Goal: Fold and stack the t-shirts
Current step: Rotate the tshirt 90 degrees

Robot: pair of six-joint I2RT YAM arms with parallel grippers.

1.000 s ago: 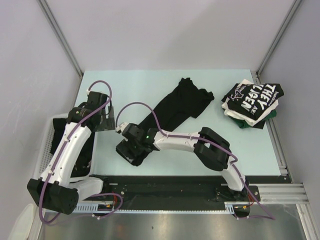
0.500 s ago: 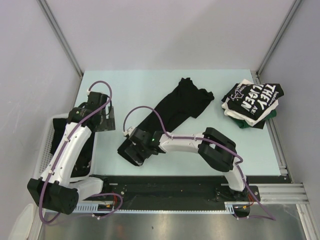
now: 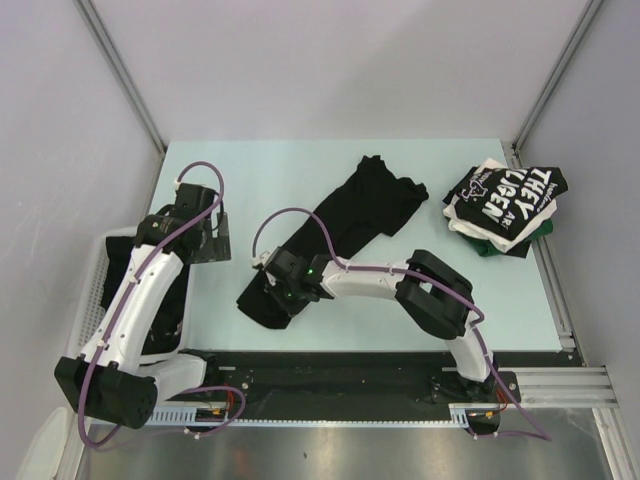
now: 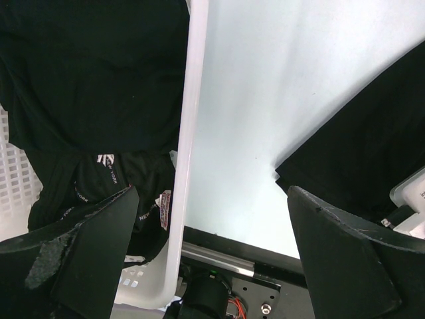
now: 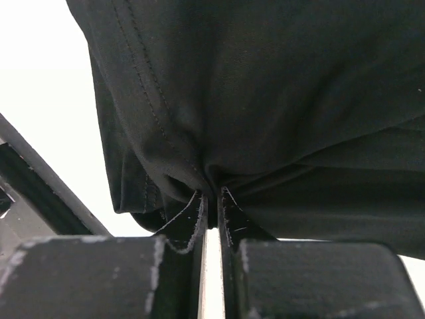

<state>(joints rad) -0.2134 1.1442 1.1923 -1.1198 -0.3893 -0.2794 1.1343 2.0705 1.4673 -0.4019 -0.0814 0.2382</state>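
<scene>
A black shirt point(image 3: 350, 215) lies stretched diagonally before me, its near end pinched in my right gripper point(image 5: 211, 199); folded shirts point(image 3: 503, 205) sit stacked far right.

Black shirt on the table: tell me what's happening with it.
The right gripper is shut on the near end of the black shirt, stretched across the table. The left gripper hangs open over the basket rim, holding nothing. A folded stack sits at the table's far right.

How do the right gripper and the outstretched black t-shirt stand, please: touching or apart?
Touching: right wrist view shows the right gripper pinching the black t-shirt.
</scene>
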